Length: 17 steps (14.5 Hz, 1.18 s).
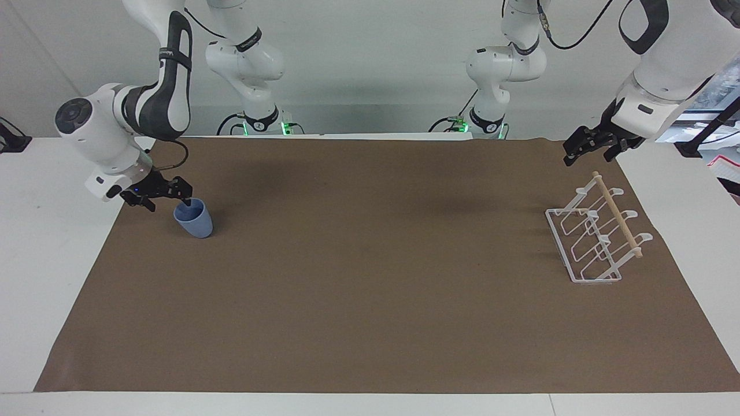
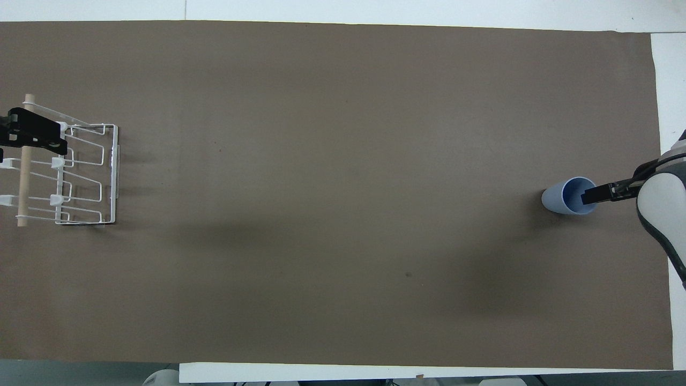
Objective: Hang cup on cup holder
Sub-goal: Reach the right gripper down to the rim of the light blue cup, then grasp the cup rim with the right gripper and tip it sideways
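The light-blue cup (image 1: 195, 222) stands upright on the brown mat at the right arm's end of the table; it also shows in the overhead view (image 2: 560, 198). My right gripper (image 1: 166, 199) is low at the cup's rim and open, with one finger over the cup's mouth (image 2: 589, 194) and the other outside it. The white wire cup holder (image 1: 595, 245) with its wooden dowel (image 1: 618, 216) stands at the left arm's end, seen from above too (image 2: 86, 177). My left gripper (image 1: 589, 151) hangs open and empty above the holder.
A brown mat (image 1: 370, 300) covers most of the white table (image 1: 40, 231). Between the cup and the holder only bare mat shows. The two arm bases stand at the table's robot edge.
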Available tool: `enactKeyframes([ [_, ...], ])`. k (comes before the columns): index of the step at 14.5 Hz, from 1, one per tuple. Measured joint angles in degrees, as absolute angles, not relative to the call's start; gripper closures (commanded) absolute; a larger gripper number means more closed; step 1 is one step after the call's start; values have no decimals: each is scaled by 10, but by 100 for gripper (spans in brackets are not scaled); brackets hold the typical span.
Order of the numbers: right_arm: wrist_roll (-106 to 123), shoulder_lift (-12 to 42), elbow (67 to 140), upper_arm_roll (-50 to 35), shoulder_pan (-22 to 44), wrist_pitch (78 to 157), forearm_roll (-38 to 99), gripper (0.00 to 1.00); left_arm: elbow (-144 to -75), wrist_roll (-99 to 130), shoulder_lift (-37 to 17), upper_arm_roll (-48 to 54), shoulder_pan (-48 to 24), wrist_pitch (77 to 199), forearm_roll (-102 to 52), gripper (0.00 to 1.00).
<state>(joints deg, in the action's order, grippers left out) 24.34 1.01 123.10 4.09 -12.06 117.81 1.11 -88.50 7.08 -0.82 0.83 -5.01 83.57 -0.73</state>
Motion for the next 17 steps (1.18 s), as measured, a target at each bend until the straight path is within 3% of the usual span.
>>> enactKeyframes([
  [3,246,22,1239,40,-119,1198,11,3,-892,71,-8,8,-50,835,-7,0],
  [4,253,28,1243,40,-118,1205,11,12,-893,71,-8,8,-50,835,-7,0],
  [7,288,39,1254,40,-118,1228,11,59,-900,78,-7,7,-50,835,-7,0],
  [11,304,39,1255,39,-115,1228,11,99,-911,85,-4,7,-50,834,-7,0],
  [17,308,39,1239,34,-114,1197,12,100,-933,180,6,9,-51,835,-7,0],
])
